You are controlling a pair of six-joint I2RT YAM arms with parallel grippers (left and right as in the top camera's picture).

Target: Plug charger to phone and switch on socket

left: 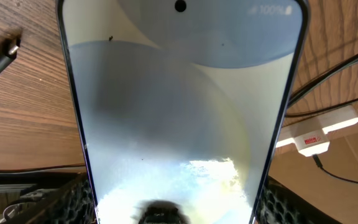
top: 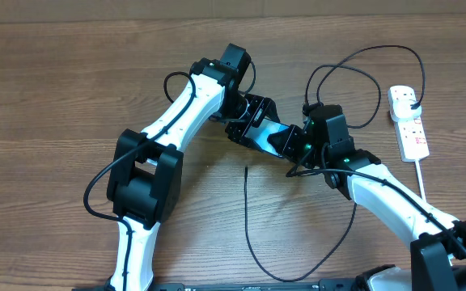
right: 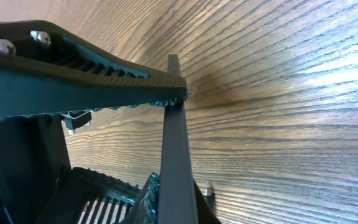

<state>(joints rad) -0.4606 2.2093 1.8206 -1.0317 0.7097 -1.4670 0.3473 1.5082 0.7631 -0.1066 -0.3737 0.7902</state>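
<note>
The left pincer (top: 256,129) grasps the phone (top: 275,137) across its width near the middle of the bench (top: 55,81), its glossy face upward. The right pincer (top: 302,150) is clenched at the phone's right end. In its wrist view the fingertips (right: 166,88) meet the phone's thin dark edge, but I cannot tell whether they nip it. The charger (top: 395,47) loops over the far side of the bench. Its connector tip (left: 8,48) lies on the wood, apart from the phone. The socket (top: 408,121) lies at the far right, well apart from the phone.
</note>
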